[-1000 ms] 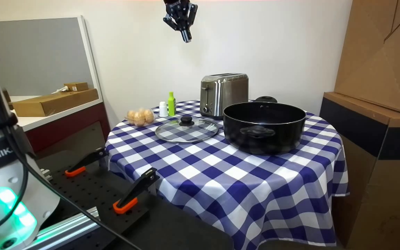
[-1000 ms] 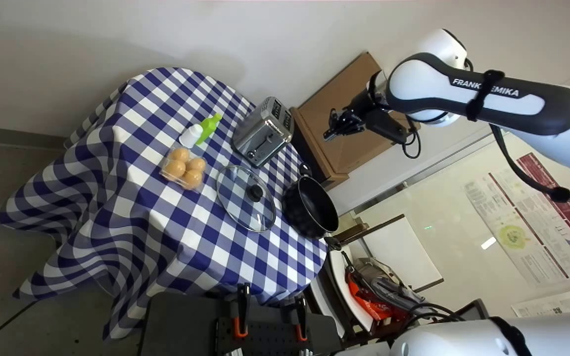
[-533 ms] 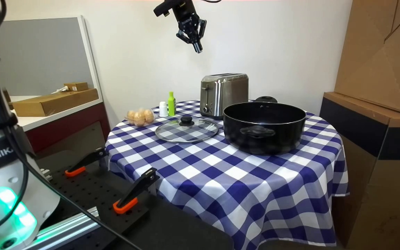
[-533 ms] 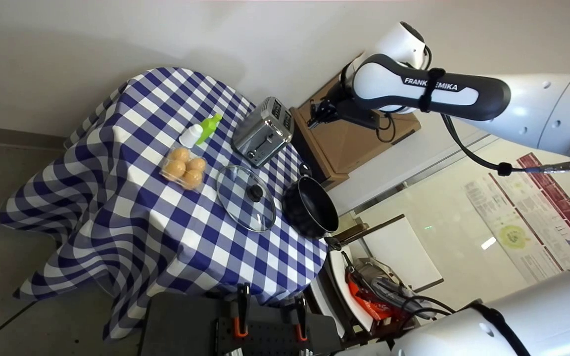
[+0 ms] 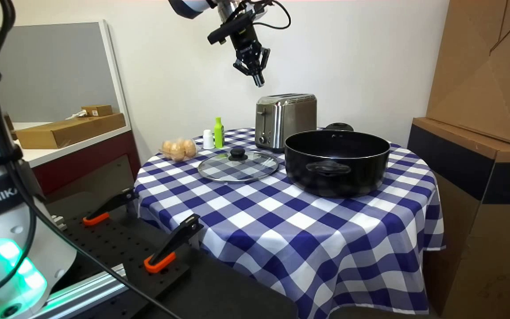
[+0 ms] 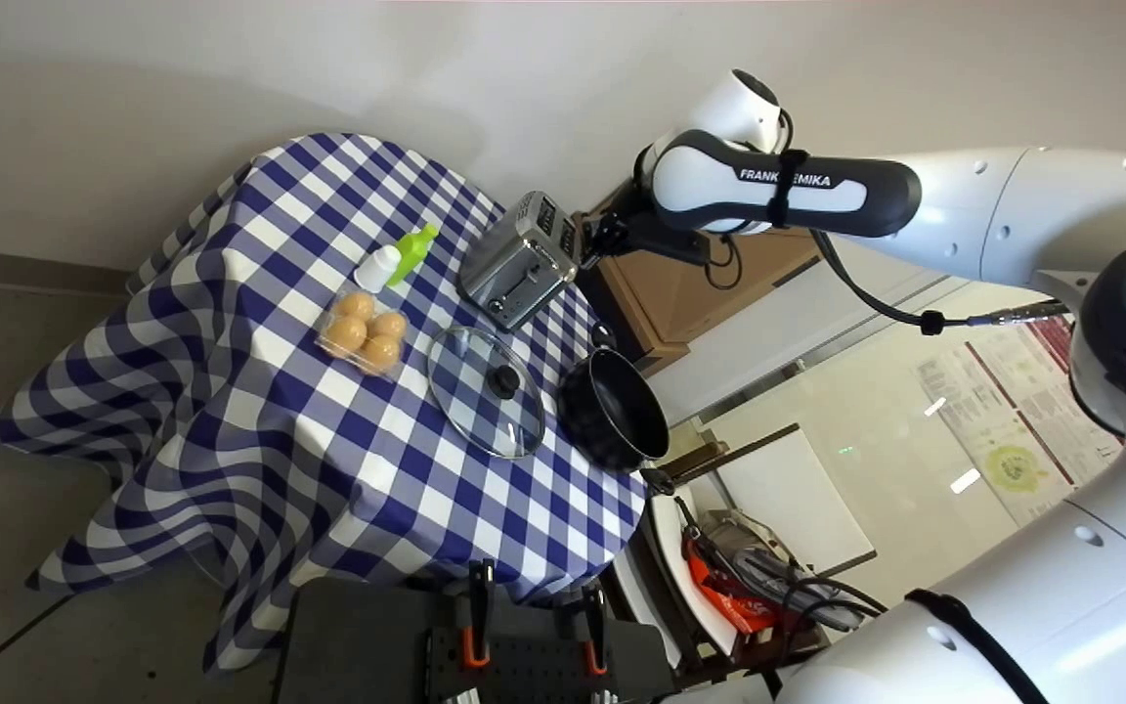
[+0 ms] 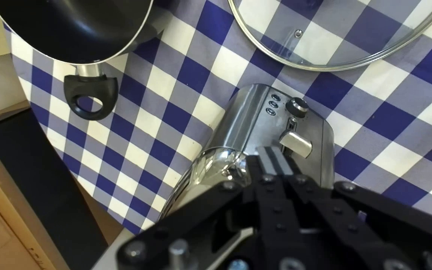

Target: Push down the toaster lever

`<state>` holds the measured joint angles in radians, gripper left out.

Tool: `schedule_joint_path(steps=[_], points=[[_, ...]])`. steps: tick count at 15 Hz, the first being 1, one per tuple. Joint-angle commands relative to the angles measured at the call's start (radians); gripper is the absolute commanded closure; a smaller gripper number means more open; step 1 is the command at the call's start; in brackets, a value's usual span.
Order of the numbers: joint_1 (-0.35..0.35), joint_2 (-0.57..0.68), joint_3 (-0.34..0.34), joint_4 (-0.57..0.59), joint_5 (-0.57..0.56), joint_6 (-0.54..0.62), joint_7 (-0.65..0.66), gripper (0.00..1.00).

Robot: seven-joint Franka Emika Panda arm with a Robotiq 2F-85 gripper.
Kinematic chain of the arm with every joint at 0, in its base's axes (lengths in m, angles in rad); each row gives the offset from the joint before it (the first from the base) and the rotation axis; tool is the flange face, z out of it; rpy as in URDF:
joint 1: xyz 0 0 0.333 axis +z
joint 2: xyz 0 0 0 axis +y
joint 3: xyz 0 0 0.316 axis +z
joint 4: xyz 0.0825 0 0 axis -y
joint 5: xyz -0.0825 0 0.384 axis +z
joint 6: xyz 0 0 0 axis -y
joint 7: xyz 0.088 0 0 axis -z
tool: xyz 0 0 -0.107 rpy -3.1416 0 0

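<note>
The silver toaster (image 5: 299, 122) stands at the back of the table in both exterior views (image 6: 504, 264). Its lever (image 5: 261, 113) sits near the top of the slot on the front end. In the wrist view the toaster (image 7: 253, 127) lies ahead of the fingers, with the lever (image 7: 296, 143) just right of the fingertips in the picture. My gripper (image 5: 259, 82) is shut with nothing between its pads and hangs above the toaster's front end, apart from it. It also shows in an exterior view (image 6: 590, 259) and in the wrist view (image 7: 275, 159). The fingers hide part of the toaster there.
A black pot (image 5: 337, 168) stands in front of the toaster. A glass lid (image 5: 238, 167), eggs in a clear pack (image 5: 178, 149), a white shaker (image 5: 208, 139) and a green bottle (image 5: 218, 133) are on the checked tablecloth (image 5: 255, 221). The wall (image 5: 361, 62) is behind.
My gripper has moved down and to the right in one exterior view, to the left in another, coming closer to the toaster. It stays shut. The toaster has not moved.
</note>
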<state>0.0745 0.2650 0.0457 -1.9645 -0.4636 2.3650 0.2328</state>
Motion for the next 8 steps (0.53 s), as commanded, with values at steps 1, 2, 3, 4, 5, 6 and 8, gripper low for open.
schedule_joint_path(steps=[1, 2, 3, 4, 5, 6, 8], points=[[0.041, 0.066, -0.038, 0.051, -0.035, 0.022, 0.029, 1.0], [0.047, 0.08, -0.044, 0.059, -0.037, 0.026, 0.028, 1.0], [0.053, 0.094, -0.05, 0.067, -0.038, 0.031, 0.027, 1.0], [0.058, 0.107, -0.056, 0.076, -0.041, 0.035, 0.027, 1.0], [0.063, 0.12, -0.062, 0.085, -0.044, 0.038, 0.026, 1.0], [0.068, 0.132, -0.069, 0.095, -0.047, 0.041, 0.026, 1.0], [0.074, 0.154, -0.078, 0.113, -0.045, 0.046, 0.021, 1.0]])
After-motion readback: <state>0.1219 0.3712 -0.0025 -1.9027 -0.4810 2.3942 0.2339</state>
